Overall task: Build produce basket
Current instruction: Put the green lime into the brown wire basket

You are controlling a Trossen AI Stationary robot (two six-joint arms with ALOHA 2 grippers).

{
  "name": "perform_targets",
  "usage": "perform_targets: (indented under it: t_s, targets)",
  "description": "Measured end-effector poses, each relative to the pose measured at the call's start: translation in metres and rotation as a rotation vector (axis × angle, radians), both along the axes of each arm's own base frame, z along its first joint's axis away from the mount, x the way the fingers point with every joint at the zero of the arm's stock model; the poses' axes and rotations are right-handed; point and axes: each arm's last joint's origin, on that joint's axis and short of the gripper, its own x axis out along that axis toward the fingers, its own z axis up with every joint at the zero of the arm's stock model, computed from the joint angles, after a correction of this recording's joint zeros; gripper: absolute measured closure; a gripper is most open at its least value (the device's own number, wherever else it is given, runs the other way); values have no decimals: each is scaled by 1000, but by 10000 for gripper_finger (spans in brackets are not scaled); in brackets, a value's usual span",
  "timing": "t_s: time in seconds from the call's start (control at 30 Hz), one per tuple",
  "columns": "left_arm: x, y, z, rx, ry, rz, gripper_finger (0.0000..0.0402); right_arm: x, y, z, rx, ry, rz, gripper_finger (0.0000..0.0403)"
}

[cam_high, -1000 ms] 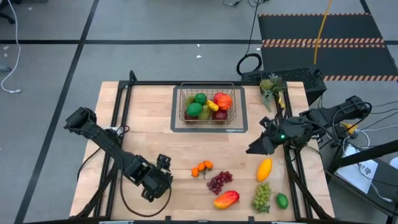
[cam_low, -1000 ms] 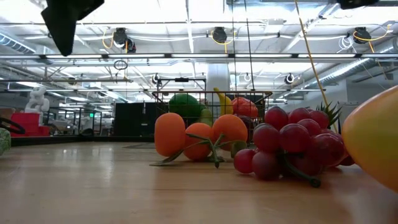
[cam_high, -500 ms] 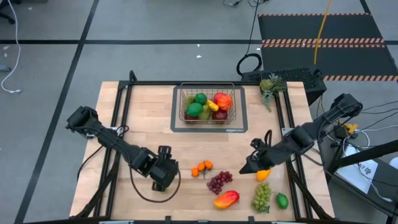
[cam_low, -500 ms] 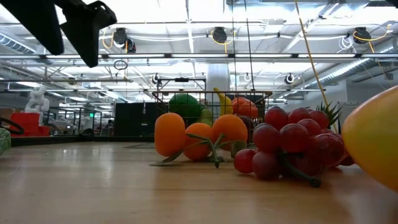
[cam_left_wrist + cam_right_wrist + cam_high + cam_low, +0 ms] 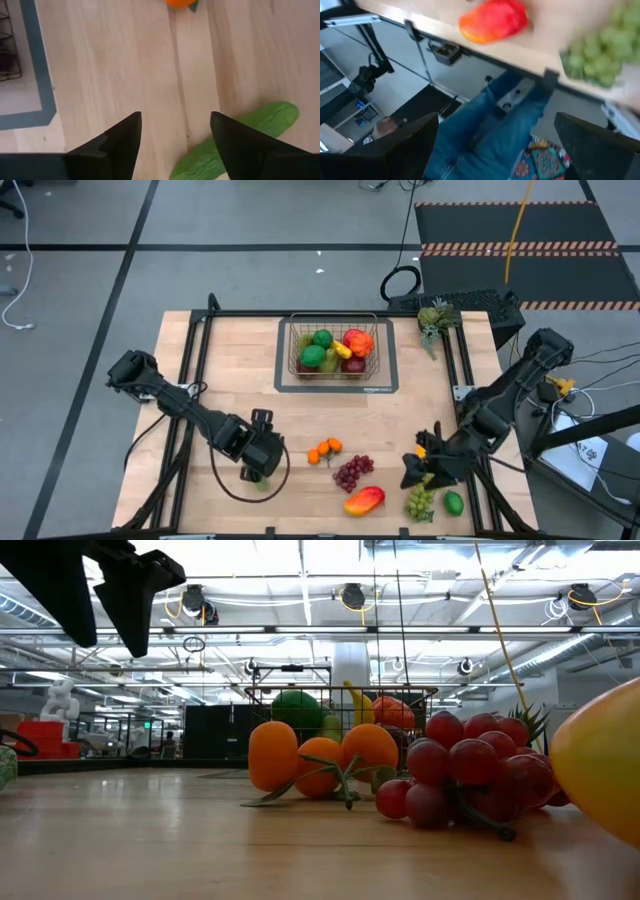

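Note:
The wire basket (image 5: 333, 348) stands at the table's far middle on a grey mat and holds several green, red and yellow fruits. Oranges (image 5: 325, 450), purple grapes (image 5: 350, 472), a red-orange mango (image 5: 364, 500), green grapes (image 5: 420, 500) and a lime (image 5: 453, 502) lie near the front edge. My left gripper (image 5: 175, 117) hangs open, pointing down, high over a green cucumber (image 5: 240, 135) left of the oranges, which lies flat on the wood. My right gripper (image 5: 412, 475) stands open above a yellow fruit (image 5: 422, 452) and the green grapes, touching nothing.
A spiky green pineapple-like piece (image 5: 435, 320) lies at the far right corner. Black frame rails (image 5: 190, 380) run along both table sides. A person in jeans (image 5: 510, 130) stands just past the near edge. Bare wood lies between the basket and the loose fruit.
My right gripper has swung toward the table's near edge and come down, rolling as it went, and now covers most of the yellow fruit. My left gripper has moved a little toward the oranges, so the cucumber's green end now shows beneath it.

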Motion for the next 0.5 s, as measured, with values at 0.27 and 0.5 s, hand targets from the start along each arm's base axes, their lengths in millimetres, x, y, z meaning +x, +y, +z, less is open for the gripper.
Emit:
perform_targets:
  t_s: [0.27, 0.5]
  targets:
    - [0, 1, 0, 18, 9, -47, 165, -17, 24, -1, 83, 67, 21, 10]
    - [0, 2, 0, 12, 10, -19, 165, -22, 37, -9, 68, 92, 67, 10]
